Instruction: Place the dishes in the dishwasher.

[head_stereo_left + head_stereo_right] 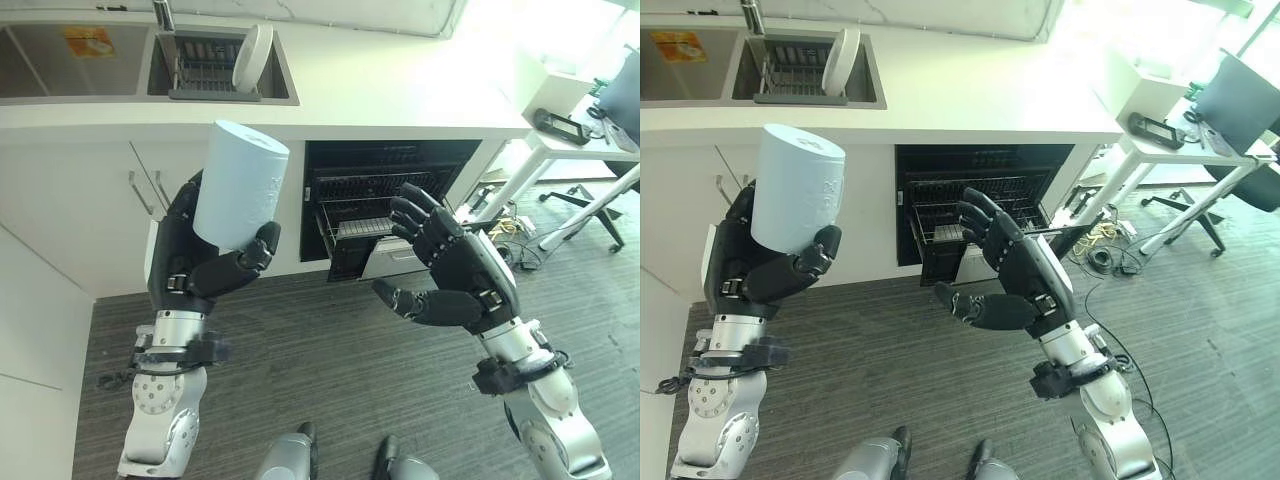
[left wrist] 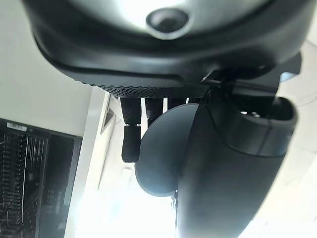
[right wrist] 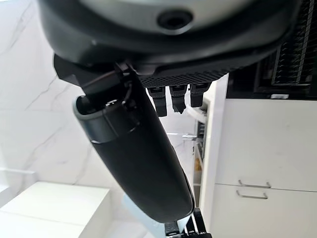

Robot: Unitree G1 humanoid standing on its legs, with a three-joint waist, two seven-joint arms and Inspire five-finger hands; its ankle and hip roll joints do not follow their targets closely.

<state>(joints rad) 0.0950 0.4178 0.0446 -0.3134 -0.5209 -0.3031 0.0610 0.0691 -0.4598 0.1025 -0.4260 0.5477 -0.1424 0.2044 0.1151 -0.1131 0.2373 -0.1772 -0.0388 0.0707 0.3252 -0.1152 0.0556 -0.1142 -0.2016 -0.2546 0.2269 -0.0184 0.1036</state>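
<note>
Left eye view: sink [image 1: 285, 80] rack [image 1: 205, 75] holds white plate [image 1: 252, 57]

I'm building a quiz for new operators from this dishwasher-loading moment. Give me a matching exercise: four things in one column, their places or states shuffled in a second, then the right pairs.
Things:
1. pale blue cup
2. white plate
3. right hand
4. dishwasher rack

Places or states:
A. standing on edge in the sink rack
B. pulled out of the open dishwasher
C. upside down in the left hand
D. open, holding nothing

Pairs: 1-C, 2-A, 3-D, 4-B
</note>
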